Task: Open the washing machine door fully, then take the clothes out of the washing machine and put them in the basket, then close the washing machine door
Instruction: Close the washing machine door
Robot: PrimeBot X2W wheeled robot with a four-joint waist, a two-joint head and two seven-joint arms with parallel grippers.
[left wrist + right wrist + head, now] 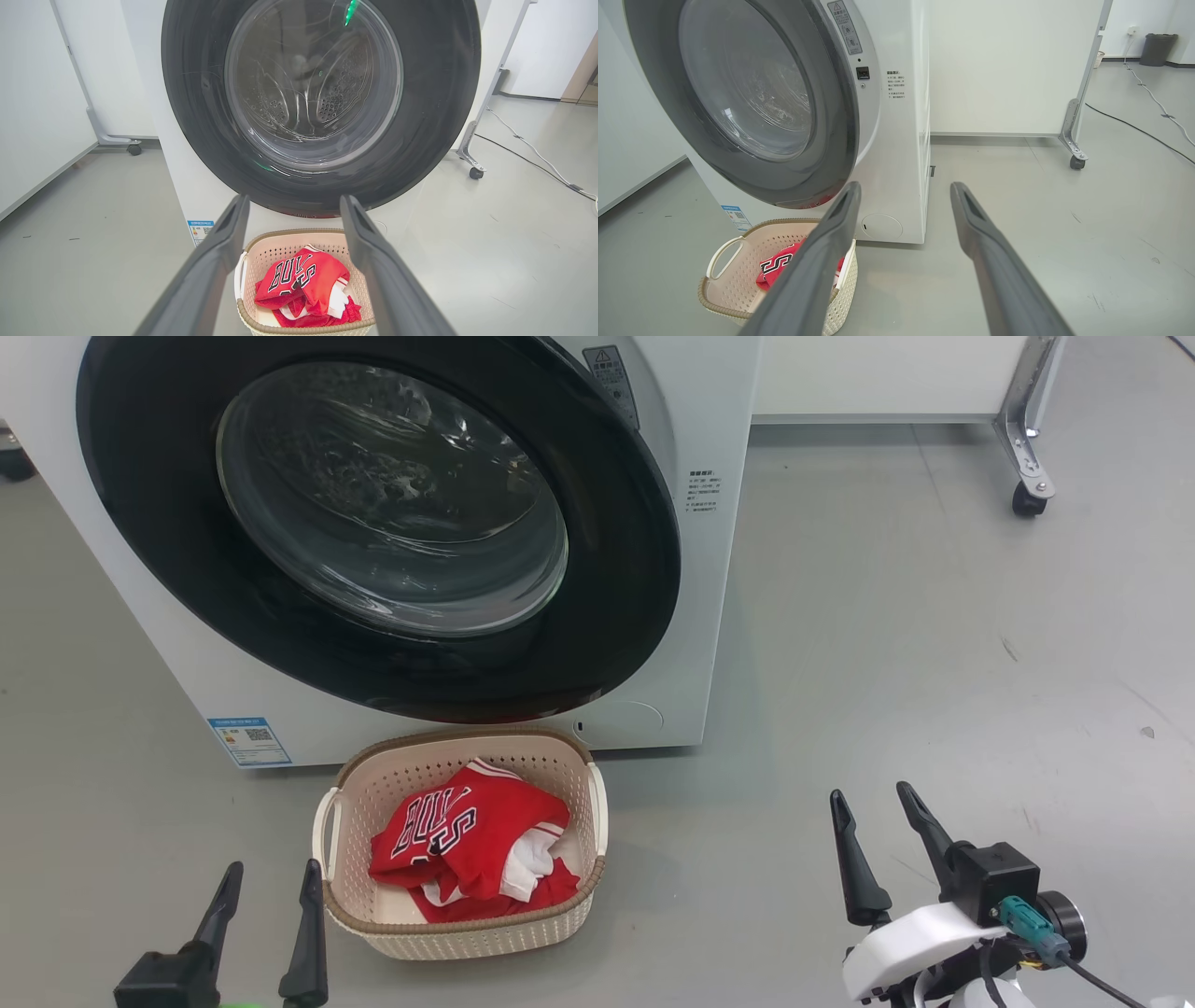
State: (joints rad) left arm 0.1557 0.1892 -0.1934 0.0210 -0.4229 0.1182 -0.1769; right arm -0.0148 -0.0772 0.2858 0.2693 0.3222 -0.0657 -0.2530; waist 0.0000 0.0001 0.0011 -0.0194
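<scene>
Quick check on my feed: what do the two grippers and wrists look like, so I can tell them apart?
Both grippers have two long, dark fingers tapering to thin tips. The left gripper has a black block at its base. The right gripper has a white rounded shell carrying a black box, with a teal plug and a black cable.

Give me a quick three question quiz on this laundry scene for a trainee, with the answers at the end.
1. True or false: the clothes lie inside the basket.
2. The left gripper and right gripper are: A shut on cloth; B open and empty; C shut on the basket's rim.
3. Fill in: the basket stands on the floor right in front of the ____.

Key: 1 true; 2 B; 3 washing machine.
</scene>
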